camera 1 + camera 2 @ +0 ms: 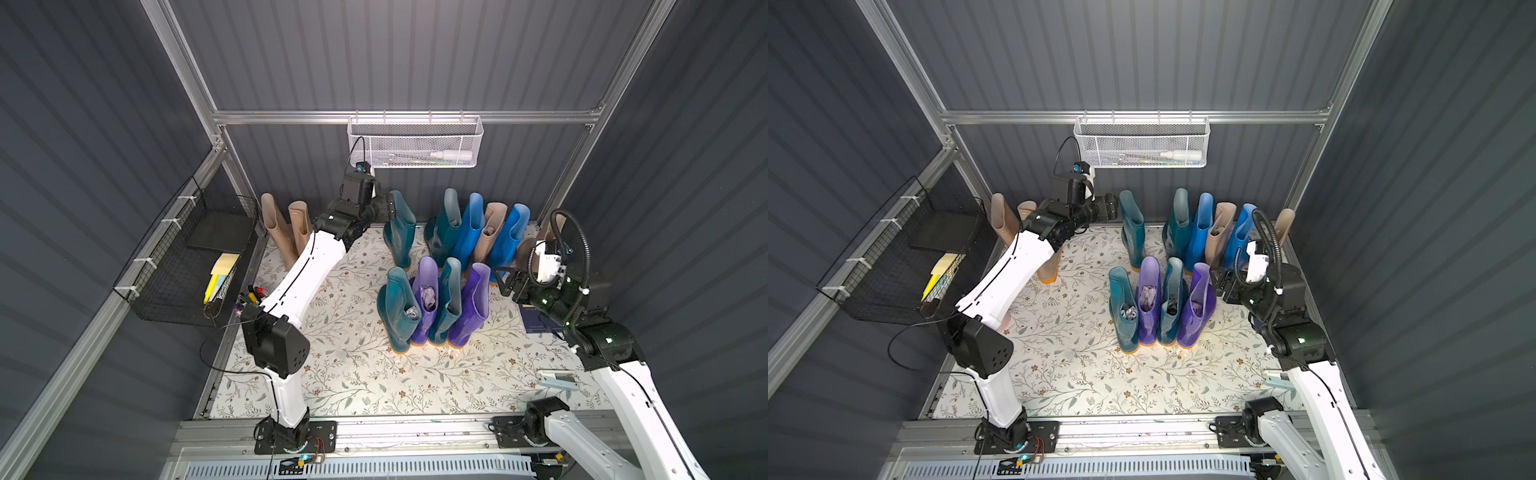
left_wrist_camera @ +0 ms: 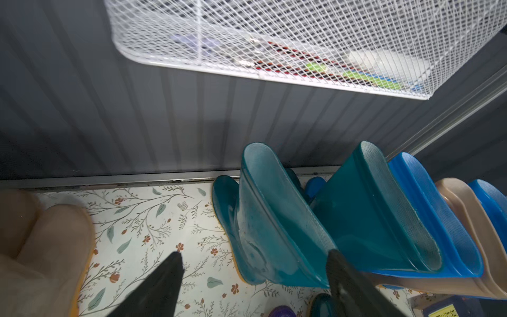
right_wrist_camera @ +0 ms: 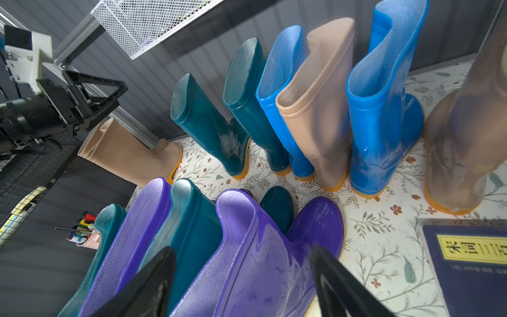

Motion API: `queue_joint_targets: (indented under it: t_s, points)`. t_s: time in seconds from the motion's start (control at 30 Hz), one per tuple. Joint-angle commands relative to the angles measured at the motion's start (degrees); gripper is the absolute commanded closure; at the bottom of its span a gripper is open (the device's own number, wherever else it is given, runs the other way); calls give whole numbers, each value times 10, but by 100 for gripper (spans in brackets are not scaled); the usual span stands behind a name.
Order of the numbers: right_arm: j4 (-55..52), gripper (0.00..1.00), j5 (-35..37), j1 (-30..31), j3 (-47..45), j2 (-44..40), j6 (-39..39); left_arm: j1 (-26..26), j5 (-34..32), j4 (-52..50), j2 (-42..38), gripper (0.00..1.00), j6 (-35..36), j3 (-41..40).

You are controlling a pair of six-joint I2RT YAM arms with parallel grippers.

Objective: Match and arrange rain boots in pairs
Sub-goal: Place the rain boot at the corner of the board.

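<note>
Rain boots stand on the floral mat (image 1: 353, 374). Two beige ones (image 1: 276, 226) lean at the back left. A lone teal boot (image 1: 401, 232) stands next to my left gripper (image 1: 390, 208), which is open beside its top; in the left wrist view the shaft (image 2: 274, 214) shows between the spread fingers (image 2: 172, 274). The back row runs teal (image 1: 446, 226), blue (image 1: 469, 228), beige (image 1: 490, 232), blue (image 1: 511, 237). The front row runs teal (image 1: 401, 307), purple (image 1: 428, 299), teal (image 1: 449, 299), purple (image 1: 471, 307). My right gripper (image 1: 505, 282) is open, at the right purple boot's top (image 3: 247, 260).
A white mesh basket (image 1: 415, 145) hangs on the back wall above the boots. A black wire basket (image 1: 195, 257) lines the left wall, with a pen cup (image 1: 249, 297) below it. A dark blue book (image 3: 466, 269) lies at the mat's right edge.
</note>
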Motion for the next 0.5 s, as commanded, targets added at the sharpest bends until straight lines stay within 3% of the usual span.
queue_joint_targets:
  t_s: [0.0, 0.47]
  points:
    - [-14, 19, 1, 0, 2, -5, 10, -19, -3, -26, 26, 13, -6, 47]
    - [-22, 19, 2, 1, -6, -12, 13, -56, -39, -67, 120, 0, -13, 142]
